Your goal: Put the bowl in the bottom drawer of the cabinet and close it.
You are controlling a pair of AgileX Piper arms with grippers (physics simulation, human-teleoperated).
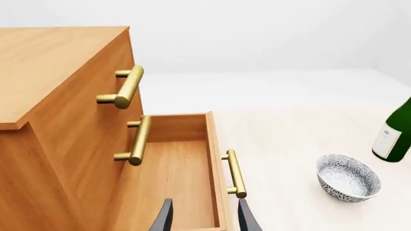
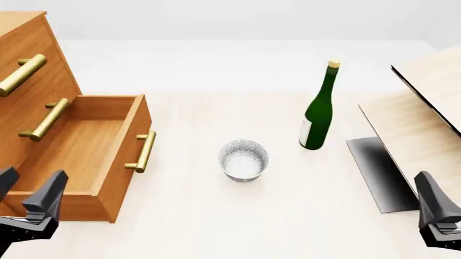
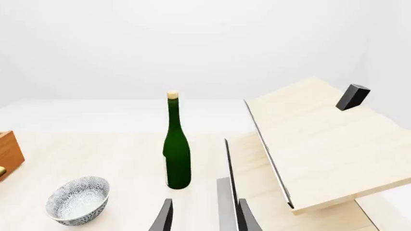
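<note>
The speckled white bowl stands upright on the table's middle, also seen as the bowl and the bowl. At the left rises the orange-brown cabinet, its bottom drawer pulled out and holding nothing, brass handle facing the bowl. My left gripper hovers open by the near corner of the drawer; nothing sits between its fingers. My right gripper is open and empty at the near right, well apart from the bowl.
A tall green bottle stands just right of and behind the bowl. A pale wood board leans tilted at the right over a dark base, with a small black block on it. The two upper drawers are shut.
</note>
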